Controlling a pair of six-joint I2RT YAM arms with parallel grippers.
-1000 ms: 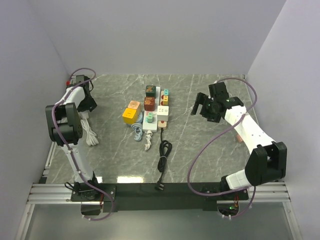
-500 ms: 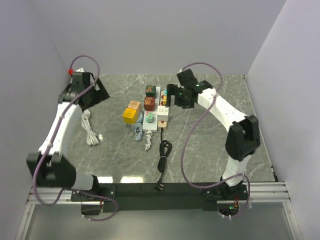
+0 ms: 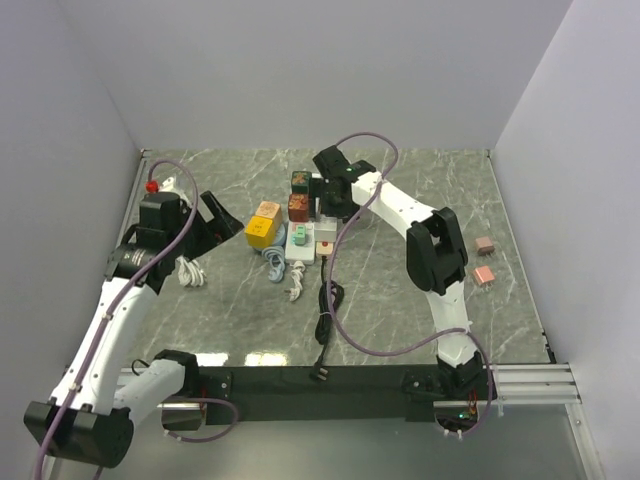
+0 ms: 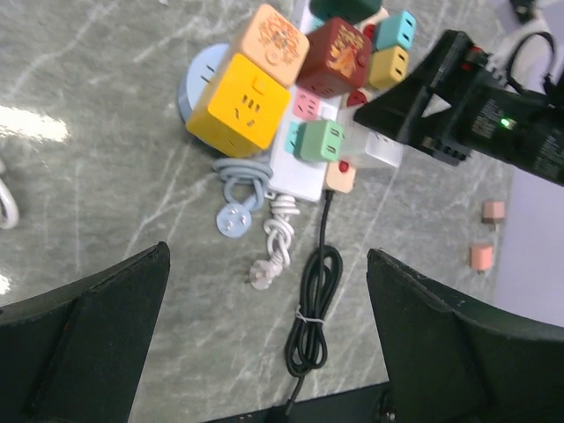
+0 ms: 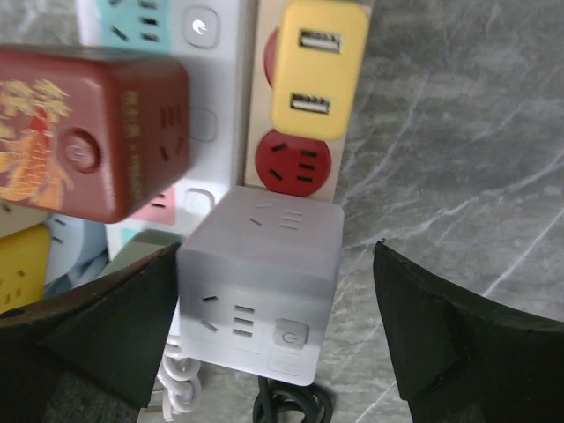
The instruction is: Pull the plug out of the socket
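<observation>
Nothing is unplugged yet. My right gripper (image 3: 328, 200) hangs with jaws apart on either side of the white cube plug (image 5: 260, 286), which seems seated in the power strip (image 5: 222, 62). The left gripper (image 3: 220, 228) is also spread, well apart. 2 steps remain: grasp, pull.

The tabletop (image 3: 230, 320) is grey-green marble veined white, the power strip (image 5: 225, 79) white, the yellow cube (image 4: 249, 102) plain, the dark red cube (image 5: 88, 132) patterned in gold, the white cube (image 5: 260, 282) plain, the USB adapter (image 5: 319, 66) yellow, the round socket (image 5: 298, 163) red, the cord (image 4: 313, 304) black, and 2 small blocks (image 3: 484, 274) pink.
</observation>
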